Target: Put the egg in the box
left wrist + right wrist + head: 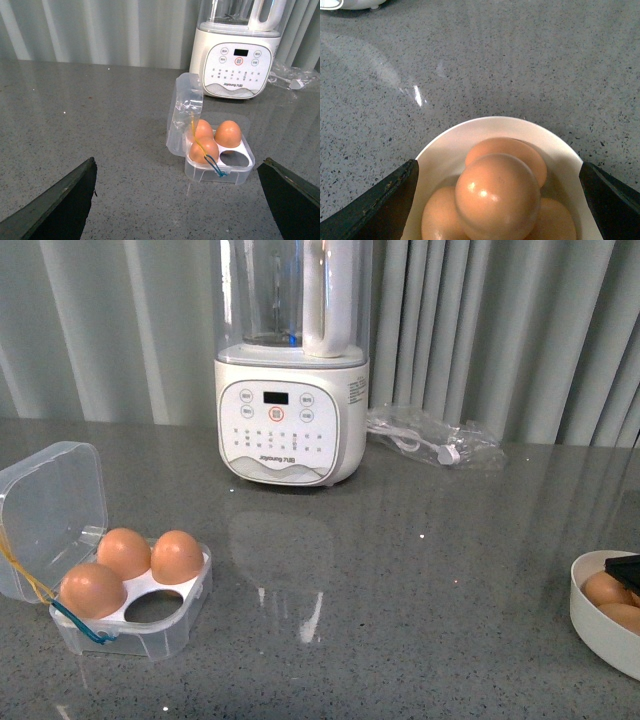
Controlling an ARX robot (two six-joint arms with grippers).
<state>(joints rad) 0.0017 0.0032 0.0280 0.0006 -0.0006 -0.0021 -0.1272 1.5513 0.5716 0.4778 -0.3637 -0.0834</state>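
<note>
The egg (497, 197) sits topmost on a heap of brown eggs (440, 220) in the round white bowl (440, 150). It is centred under the right pincer (497, 167), whose jaws stand wide and touch nothing, so a grasp looks set up. Well apart across the grey surface (400, 570), the egg box (150, 640) stands lid-up with one vacant hole (152, 608) ready to take it. The left pincer (178, 162) hangs spread and empty, facing the box.
</note>
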